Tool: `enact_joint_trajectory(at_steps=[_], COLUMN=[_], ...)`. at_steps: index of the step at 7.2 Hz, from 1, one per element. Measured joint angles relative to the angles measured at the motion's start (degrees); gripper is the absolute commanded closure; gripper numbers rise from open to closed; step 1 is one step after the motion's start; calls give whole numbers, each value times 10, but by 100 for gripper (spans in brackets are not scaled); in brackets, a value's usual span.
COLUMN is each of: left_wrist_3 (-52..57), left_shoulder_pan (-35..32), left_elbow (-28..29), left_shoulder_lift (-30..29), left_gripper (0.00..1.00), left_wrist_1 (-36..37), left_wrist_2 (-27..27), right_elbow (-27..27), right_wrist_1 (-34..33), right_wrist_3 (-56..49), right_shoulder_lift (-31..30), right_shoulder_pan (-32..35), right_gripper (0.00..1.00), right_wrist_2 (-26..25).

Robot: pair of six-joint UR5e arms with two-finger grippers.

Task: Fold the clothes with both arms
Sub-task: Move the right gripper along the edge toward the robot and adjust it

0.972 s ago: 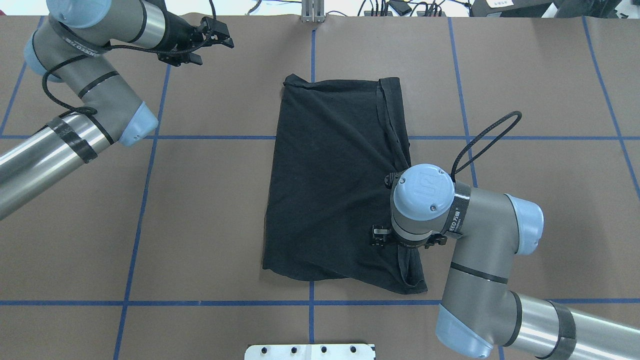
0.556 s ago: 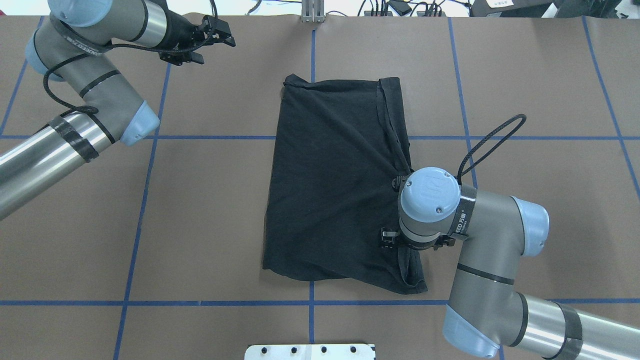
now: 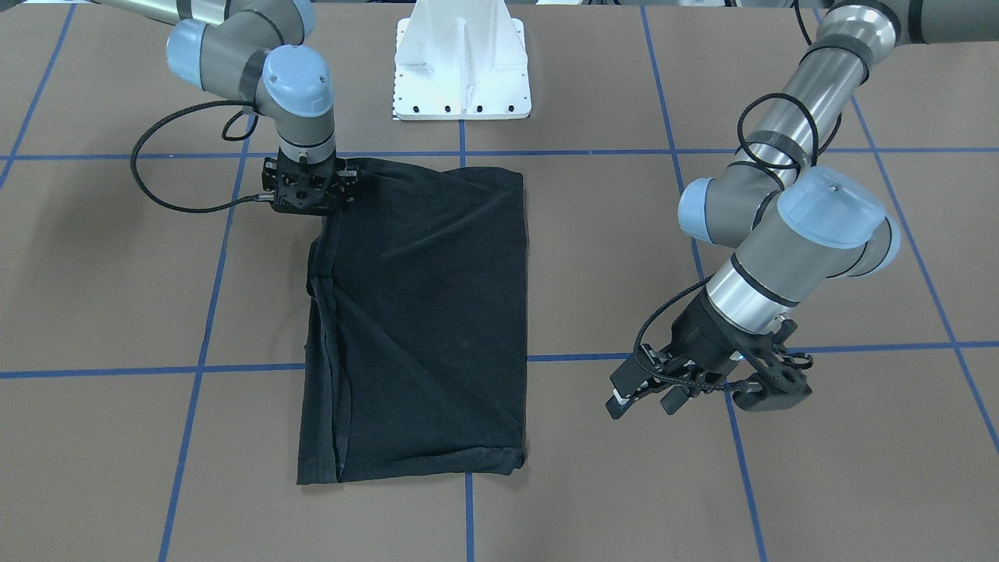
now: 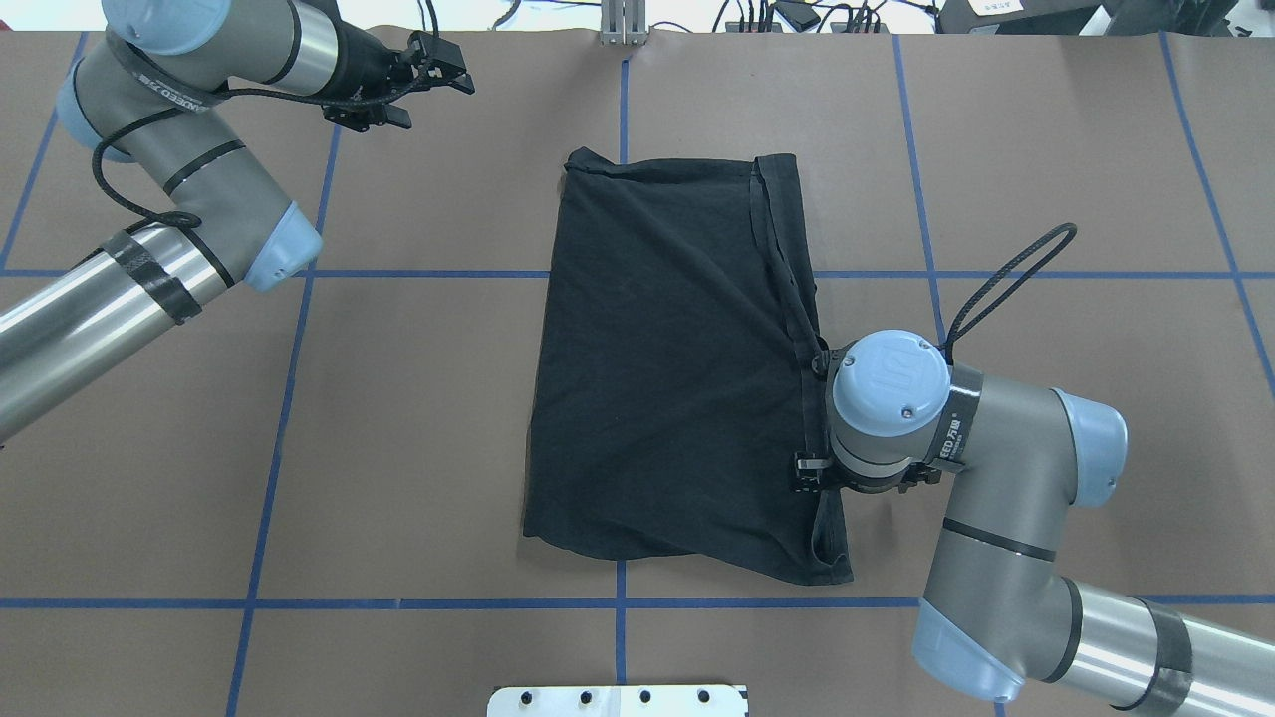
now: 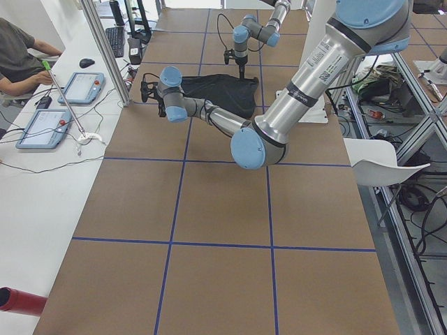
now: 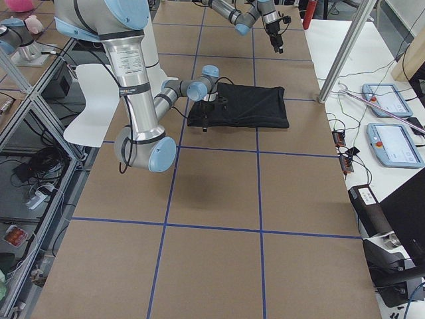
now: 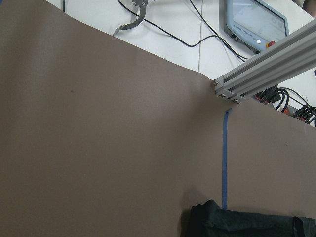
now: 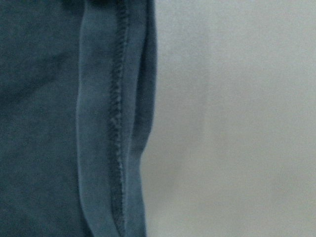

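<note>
The clothes are one black T-shirt [image 4: 677,378] folded into a tall rectangle at the table's middle [image 3: 421,312]; no graphic shows. My right gripper [image 3: 310,199] points straight down at the shirt's right edge, close to its near corner, and is mostly hidden under the wrist in the overhead view. The right wrist view is filled by a blurred hem [image 8: 116,123] beside bare table, with no fingers in it. That gripper holds no cloth. My left gripper [image 3: 644,406] hovers open and empty over bare table, far left of the shirt [image 4: 438,85].
The white pedestal base [image 3: 460,70] stands at the near edge. An aluminium post [image 7: 266,69] rises at the far edge behind the shirt's far corner [image 7: 237,224]. Blue tape lines [image 4: 398,274] grid the brown table. A person [image 5: 17,49] sits by tablets beyond it.
My right wrist has slid to the right, still by the shirt's right edge; the shirt has kept its shape. The left gripper has barely moved.
</note>
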Motion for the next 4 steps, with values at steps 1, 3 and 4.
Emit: enact_joint_trajectory(at_steps=[1,3,4], left_wrist_3=[0,-5,-8], left_shoulder_pan=[0,2,3], left_elbow=[0,0,0], left_shoulder_lift=[-1,-2,-4], left_gripper=[0,0,0], left_wrist_1=[0,-1,-1], left_wrist_2=[0,1,2], right_elbow=[0,1,4], right_wrist_1=[1,1,1], right_wrist_3=[-19,-47,-59], right_shoulder_lift=[-11,-28,-32], right_shoulder_pan=[6,21,27], right_gripper=[0,0,0], right_wrist_2=[0,0,2])
